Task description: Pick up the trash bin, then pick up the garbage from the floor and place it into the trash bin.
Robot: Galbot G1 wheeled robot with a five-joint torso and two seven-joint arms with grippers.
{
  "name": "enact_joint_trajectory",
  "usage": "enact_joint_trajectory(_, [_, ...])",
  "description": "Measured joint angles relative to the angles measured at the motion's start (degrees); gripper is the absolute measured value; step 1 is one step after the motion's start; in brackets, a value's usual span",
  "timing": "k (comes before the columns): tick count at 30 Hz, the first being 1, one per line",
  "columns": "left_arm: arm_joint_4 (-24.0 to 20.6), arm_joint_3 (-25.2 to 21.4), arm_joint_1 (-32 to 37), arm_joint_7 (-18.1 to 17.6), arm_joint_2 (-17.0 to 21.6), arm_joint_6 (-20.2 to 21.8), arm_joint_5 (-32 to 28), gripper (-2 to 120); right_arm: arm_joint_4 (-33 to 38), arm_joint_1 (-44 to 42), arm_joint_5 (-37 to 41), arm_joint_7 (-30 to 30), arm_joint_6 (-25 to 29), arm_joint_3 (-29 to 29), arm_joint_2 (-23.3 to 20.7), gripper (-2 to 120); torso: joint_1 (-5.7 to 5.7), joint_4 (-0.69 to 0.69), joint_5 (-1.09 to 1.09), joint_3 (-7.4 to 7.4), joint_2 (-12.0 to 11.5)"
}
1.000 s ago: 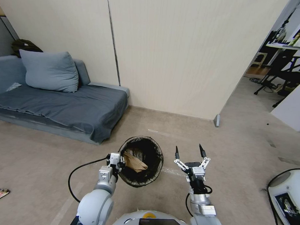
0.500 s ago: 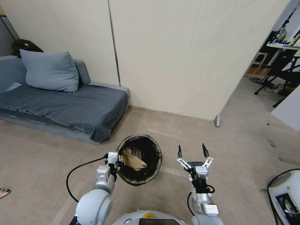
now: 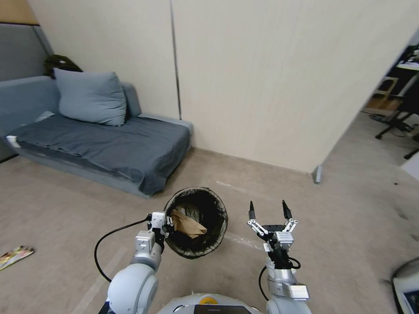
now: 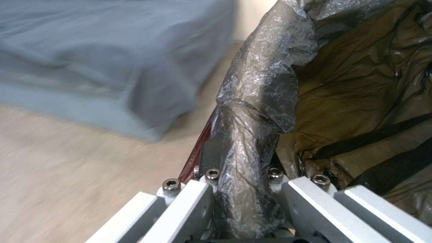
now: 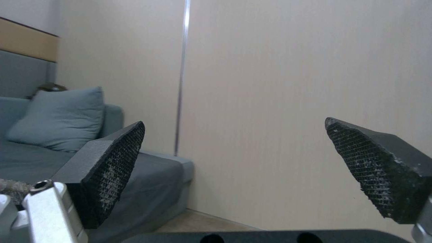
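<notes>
Left gripper [image 3: 167, 224], lower centre of the head view, is clamped on the near-left rim of the trash bin [image 3: 196, 228]; in the left wrist view the fingers [image 4: 211, 153] pinch the dark bag folded over that rim, one finger outside and one inside. The bin is held up off the floor [image 3: 67, 225], tilted so its mouth faces the camera. Inside it lies a crumpled tan paper [image 3: 188, 224], resting against the left side of the liner.

Right gripper [image 3: 268, 210], just right of the bin and apart from it, points upward with its jaws spread wide and nothing between them. The right wrist view shows both textured pads [image 5: 114, 165] well separated, facing the beige wall [image 5: 292, 101].

Garbage on the floor: a flat colourful wrapper [image 3: 8, 259] at the lower left edge of the head view, well apart from the bin. A grey sofa [image 3: 103, 147] with a cushion [image 3: 89, 97] occupies the left middle.
</notes>
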Motion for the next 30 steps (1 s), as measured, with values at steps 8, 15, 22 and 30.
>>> enact_joint_trajectory(8, [0.2,0.4,-0.3,0.0,-0.3,0.0,0.0,0,-0.2,0.3,-0.5,-0.3,-0.1,0.3,0.0,100,0.00,0.01,0.00,0.00,0.0])
enact_joint_trajectory(15, [0.2,0.4,-0.2,0.0,-0.3,0.0,0.1,0,0.2,0.6,-0.9,-1.3,-0.5,0.7,0.0,100,0.00,0.00,0.00,0.00,0.0])
enact_joint_trajectory(22, [0.2,0.3,-0.3,0.0,-0.3,-0.1,0.1,0,0.2,0.8,-0.9,-1.6,-0.5,0.7,0.0,100,0.00,0.00,0.00,0.00,0.0])
enact_joint_trajectory(30, [0.2,0.2,-0.3,0.0,-0.3,-0.2,0.1,0,0.4,1.1,-0.9,-1.6,-1.1,0.7,0.0,100,-0.01,0.00,0.00,0.00,0.0])
